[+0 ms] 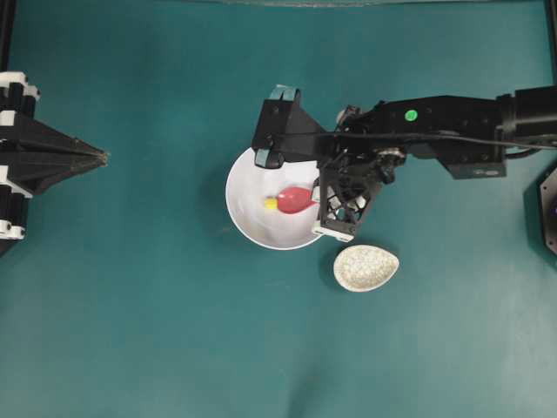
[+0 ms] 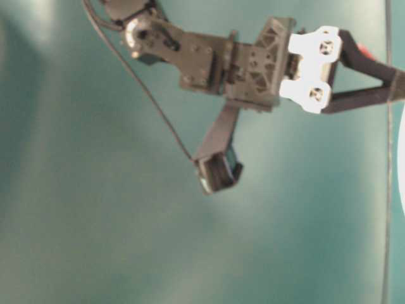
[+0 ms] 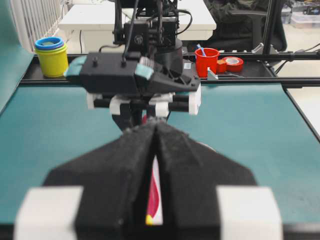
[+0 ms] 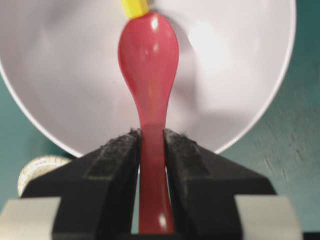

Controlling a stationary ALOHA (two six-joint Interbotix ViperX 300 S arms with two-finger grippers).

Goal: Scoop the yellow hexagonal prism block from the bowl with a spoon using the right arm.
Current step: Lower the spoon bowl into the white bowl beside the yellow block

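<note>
right gripper (image 4: 152, 145): clamped on the spoon (image 4: 149, 55) handle, both pads touching it, scoop reaching out into the bowl (image 4: 240, 75).
left gripper (image 3: 156, 145): fingers pressed together, nothing held, parked at the table's left edge.
block: yellow hexagonal prism block (image 4: 135, 7) sits on the bowl floor, touching the scoop's front tip, not yet in the scoop.
bowl position: mid-table, small speckled dish (image 1: 365, 267) just beside its lower right rim.
risk 1: tip pushes the block ahead up the bowl wall instead of sliding under it.
risk 2: smooth handle twists between the pads under load.
risk 3: sideways push shifts the unheld bowl toward the speckled dish.
</note>
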